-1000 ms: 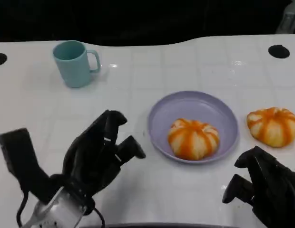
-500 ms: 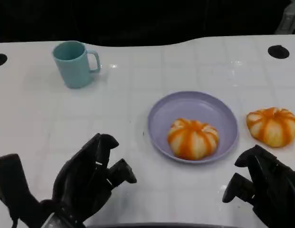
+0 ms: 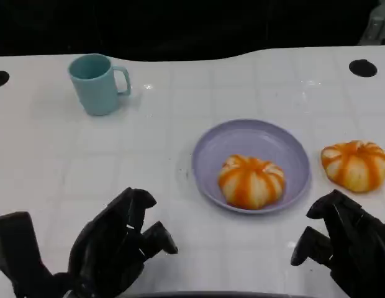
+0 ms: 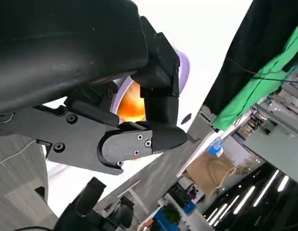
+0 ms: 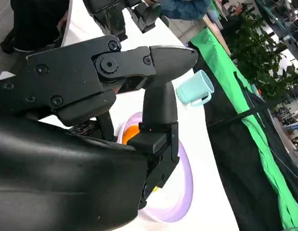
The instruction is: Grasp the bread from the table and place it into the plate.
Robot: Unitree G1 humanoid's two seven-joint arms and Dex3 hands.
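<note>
A round orange-striped bread lies in the lilac plate at the table's middle. A second bread of the same kind sits on the white table just right of the plate. My left hand hovers low at the near left edge, fingers apart and holding nothing. My right hand is at the near right corner, in front of the second bread, also holding nothing. The left wrist view looks past my fingers at bread and plate rim. In the right wrist view the plate lies beyond my fingers.
A teal mug stands at the far left, its handle to the right; it is also in the right wrist view. Black round holes mark the table's far corners. A dark backdrop runs behind the far edge.
My left hand has drawn back and down toward the near edge, away from the plate. The right hand, both breads, plate and mug have stayed put.
</note>
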